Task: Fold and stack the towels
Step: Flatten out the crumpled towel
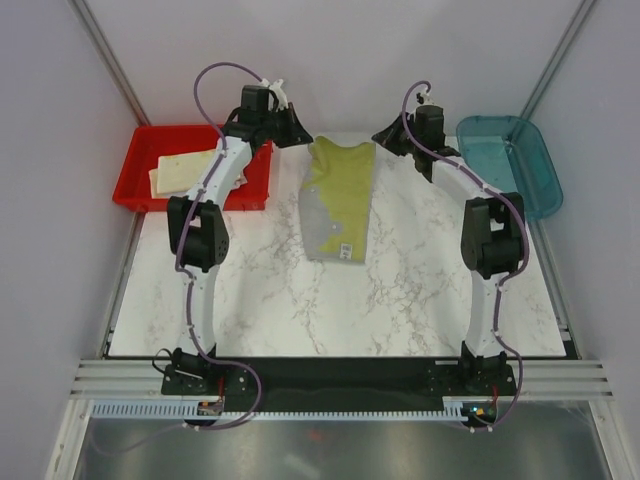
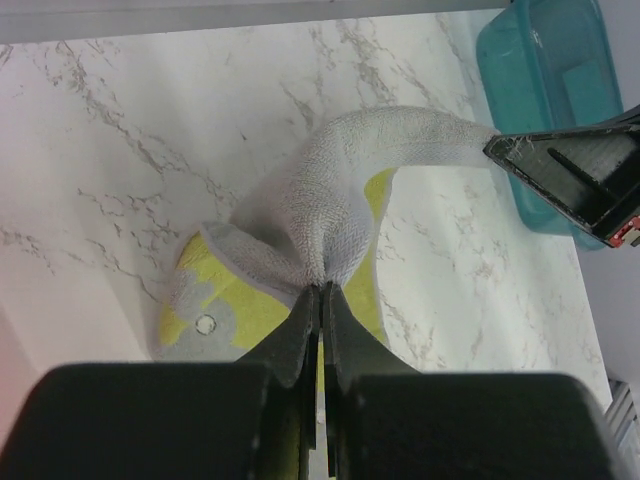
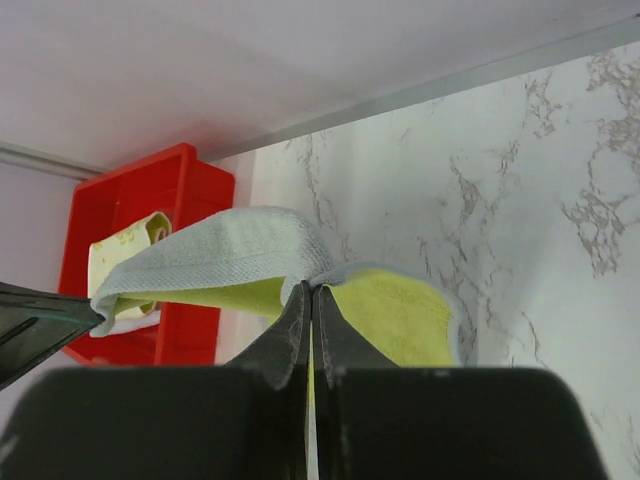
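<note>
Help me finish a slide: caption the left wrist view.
Left hand pinches the grey-and-yellow towel over the marble table; right hand grips its far end near the teal bin.

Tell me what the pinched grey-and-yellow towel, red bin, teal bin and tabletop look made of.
Grey-and-yellow towel: soft terry-like cloth, matte; looped nap shows, it drapes. Rectangular red bin: opaque plastic, slight sheen. Rounded teal bin: seemingly translucent plastic. Tabletop: marble-look, grey veins; stone or laminate, cannot tell.

White arms (image 1: 197,310), purple cables (image 1: 232,65) — both pincers (image 2: 321,290) (image 3: 311,290) black.
</note>
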You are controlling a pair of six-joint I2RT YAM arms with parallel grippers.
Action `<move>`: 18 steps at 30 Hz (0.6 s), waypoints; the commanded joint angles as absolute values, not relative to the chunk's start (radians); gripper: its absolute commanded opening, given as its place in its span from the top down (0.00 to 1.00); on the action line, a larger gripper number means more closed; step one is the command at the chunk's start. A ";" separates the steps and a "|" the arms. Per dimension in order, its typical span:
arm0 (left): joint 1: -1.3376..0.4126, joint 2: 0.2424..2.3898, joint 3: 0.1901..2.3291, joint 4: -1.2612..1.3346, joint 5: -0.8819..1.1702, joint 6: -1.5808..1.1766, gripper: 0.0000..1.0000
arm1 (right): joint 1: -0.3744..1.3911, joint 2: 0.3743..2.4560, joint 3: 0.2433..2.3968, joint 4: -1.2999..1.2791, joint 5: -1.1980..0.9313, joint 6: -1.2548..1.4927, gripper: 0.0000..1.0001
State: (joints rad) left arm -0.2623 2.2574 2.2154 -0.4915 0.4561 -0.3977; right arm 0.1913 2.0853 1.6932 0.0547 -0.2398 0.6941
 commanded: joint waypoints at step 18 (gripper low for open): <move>-0.238 2.205 2.099 -0.158 0.485 -0.361 0.26 | 0.106 2.168 1.861 -0.199 -0.124 0.704 0.24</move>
